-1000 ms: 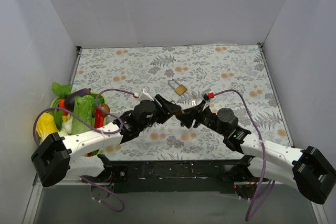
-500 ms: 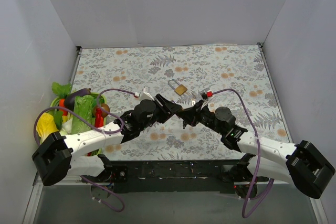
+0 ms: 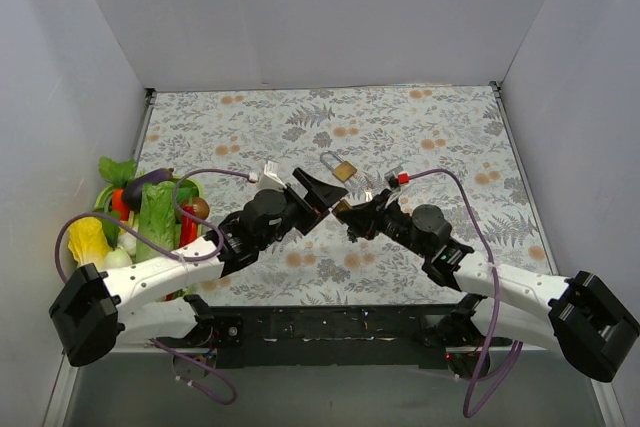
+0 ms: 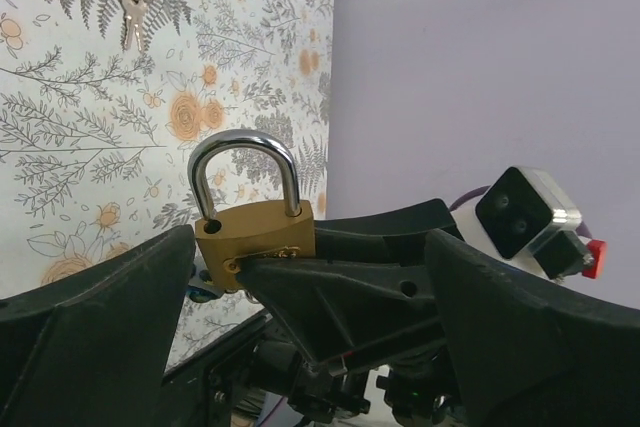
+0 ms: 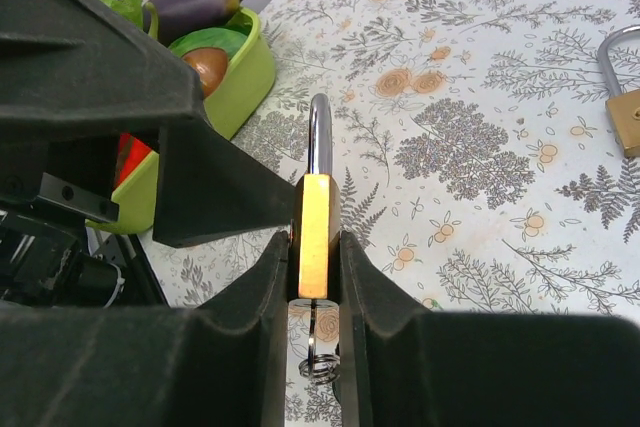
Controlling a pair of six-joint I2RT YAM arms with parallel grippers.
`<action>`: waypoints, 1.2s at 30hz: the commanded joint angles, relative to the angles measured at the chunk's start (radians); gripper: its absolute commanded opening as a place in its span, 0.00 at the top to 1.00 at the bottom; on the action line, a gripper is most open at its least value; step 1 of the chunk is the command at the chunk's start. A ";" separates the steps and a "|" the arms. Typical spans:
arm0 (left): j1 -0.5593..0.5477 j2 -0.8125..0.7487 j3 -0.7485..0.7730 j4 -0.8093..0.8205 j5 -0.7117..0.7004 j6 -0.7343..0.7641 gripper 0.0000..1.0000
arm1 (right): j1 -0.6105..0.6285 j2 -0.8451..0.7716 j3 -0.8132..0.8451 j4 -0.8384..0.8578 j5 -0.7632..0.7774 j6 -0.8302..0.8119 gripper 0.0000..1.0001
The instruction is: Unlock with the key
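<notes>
Now right hand (image 5: 313,292) clamps padlock (image 5: 314,227) by body.

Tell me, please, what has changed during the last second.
The left gripper seems to have opened and risen a little, away from the held padlock. The right gripper has closed on that padlock; the second padlock lying on the table has not moved.

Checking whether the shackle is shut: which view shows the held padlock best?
Left wrist: the padlock faces it, shackle whole but open. Right wrist shows it edge-on in the right gripper; top shows only a glimpse.
</notes>
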 commanded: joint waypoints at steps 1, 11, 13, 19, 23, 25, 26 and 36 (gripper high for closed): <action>0.003 -0.095 0.067 -0.107 -0.054 0.012 0.02 | -0.010 -0.064 0.015 0.023 0.008 -0.004 0.99; 0.009 -0.172 0.105 -0.140 0.038 0.197 0.02 | -0.057 -0.205 0.032 -0.119 -0.078 -0.038 0.99; 0.009 -0.115 0.133 -0.150 0.065 0.196 0.02 | -0.057 -0.214 0.035 -0.122 -0.093 -0.040 0.99; 0.009 -0.011 0.147 -0.059 0.145 0.159 0.02 | -0.057 -0.228 0.046 -0.132 -0.135 -0.035 0.99; 0.009 -0.031 0.127 -0.037 0.150 0.158 0.02 | -0.059 -0.248 0.030 -0.152 -0.086 -0.033 0.99; 0.009 -0.057 0.112 -0.037 0.153 0.158 0.02 | -0.057 -0.257 0.027 -0.162 -0.069 -0.035 0.99; 0.009 -0.063 0.106 -0.038 0.156 0.158 0.02 | -0.057 -0.258 0.026 -0.170 -0.058 -0.038 0.99; 0.008 -0.022 0.061 -0.031 0.165 0.102 0.02 | -0.050 -0.240 0.046 -0.184 -0.061 -0.055 0.99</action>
